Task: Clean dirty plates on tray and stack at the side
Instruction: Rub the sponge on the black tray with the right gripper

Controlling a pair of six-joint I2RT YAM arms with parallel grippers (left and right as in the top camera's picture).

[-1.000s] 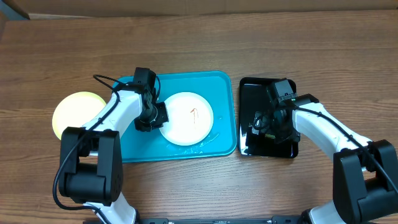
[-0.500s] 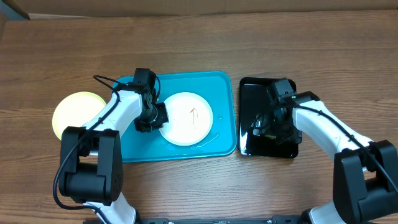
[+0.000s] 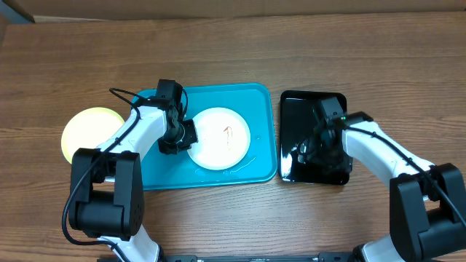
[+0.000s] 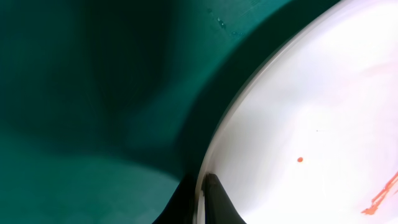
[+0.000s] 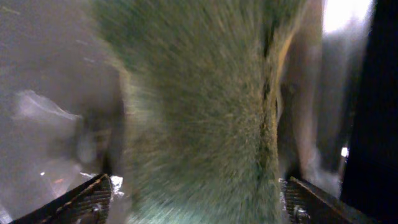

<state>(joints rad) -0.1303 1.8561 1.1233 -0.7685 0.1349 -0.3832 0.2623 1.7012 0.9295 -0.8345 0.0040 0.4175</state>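
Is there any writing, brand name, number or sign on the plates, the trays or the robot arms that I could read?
No readable word, brand, number or sign shows in any view.
white plate: only a reddish-brown smear, a stain and not a character.
pale yellow plate, turquoise tray, black tray: plain, no markings.
Robot arms: no label legible from above.

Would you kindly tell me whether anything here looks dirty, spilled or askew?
The white plate on the turquoise tray bears a reddish-brown smear near its middle, and wet-looking glints lie on the tray beside it. Nothing else stands out.
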